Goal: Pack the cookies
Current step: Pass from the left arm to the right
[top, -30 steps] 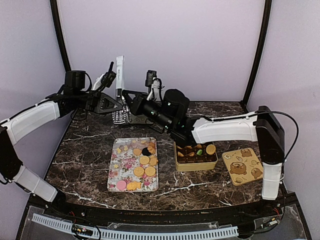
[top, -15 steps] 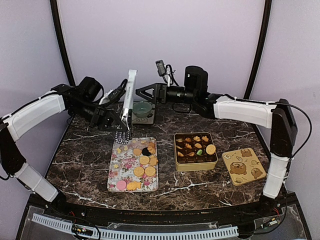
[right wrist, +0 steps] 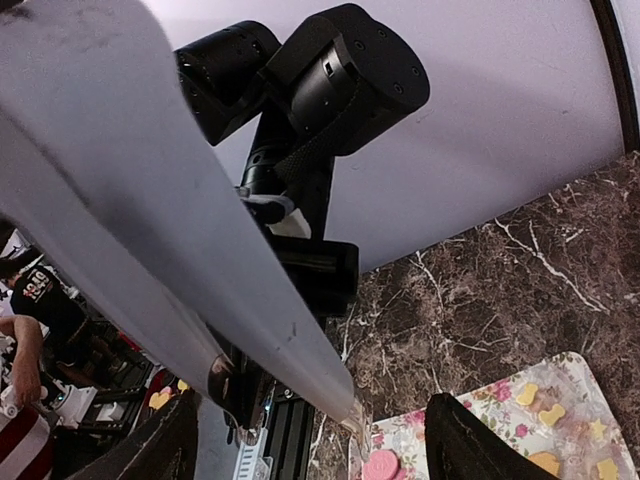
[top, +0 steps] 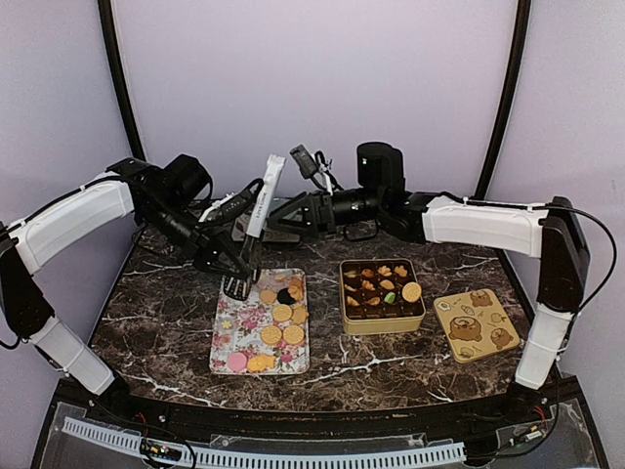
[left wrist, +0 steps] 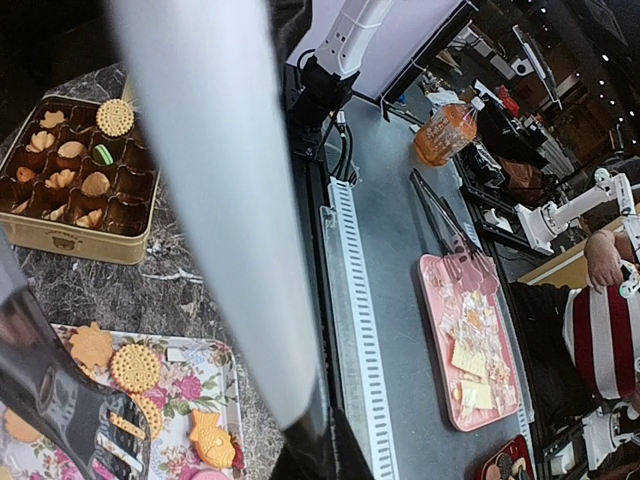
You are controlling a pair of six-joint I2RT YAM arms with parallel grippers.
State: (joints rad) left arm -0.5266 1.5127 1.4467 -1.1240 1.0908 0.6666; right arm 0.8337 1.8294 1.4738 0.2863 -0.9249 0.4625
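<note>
Top external view shows the gold tin (top: 383, 323) partly filled and many cookies (top: 278, 315) waiting on the floral tray (top: 217, 344), left fingers (top: 232, 260) clamping the spatula (top: 264, 195), right fingers (right wrist: 470, 445) spread wide.

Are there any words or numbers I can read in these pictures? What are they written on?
No text is clear enough to quote.
Orange bottle label: too blurred to read.
Dark shirt print: white marks, too blurred to read.
Tan lid: bear drawings only, no words visible.
White-handled utensil: no print I can read.
Cookie tin and flowered tray: no lettering visible.
</note>
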